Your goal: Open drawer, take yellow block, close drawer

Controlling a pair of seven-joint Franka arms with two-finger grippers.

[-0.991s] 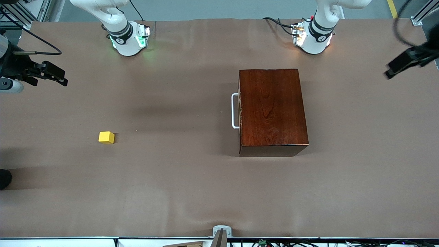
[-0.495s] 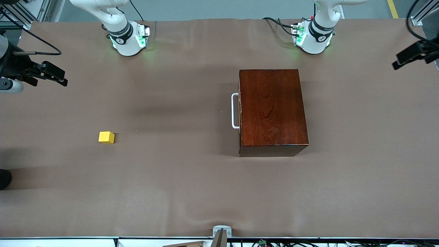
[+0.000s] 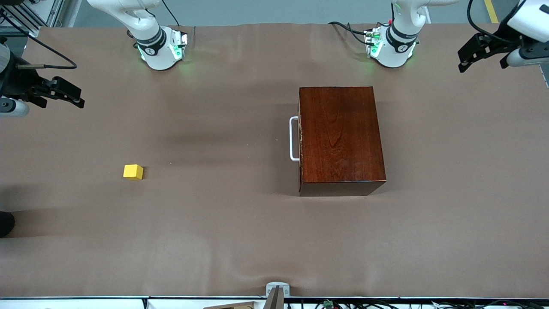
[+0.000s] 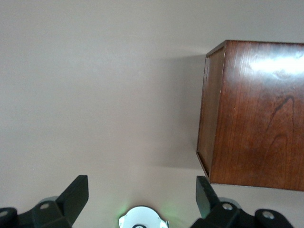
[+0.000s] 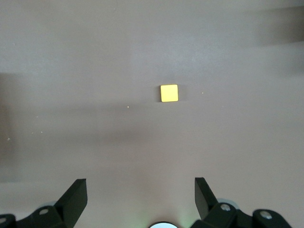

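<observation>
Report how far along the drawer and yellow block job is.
Done: nothing. The drawer is shut, its handle untouched, and the yellow block sits on the table. In hand: nothing; the left gripper and right gripper hover open at the table's ends. Left: every step.

The wooden box (image 4: 254, 114) is cut off at the 3 o'clock edge of the left wrist view, its handle and drawer front unseen there, while both arms are cropped by the front view's edges and only 2 fingertips (image 5: 76, 194) are shown in each wrist view.
</observation>
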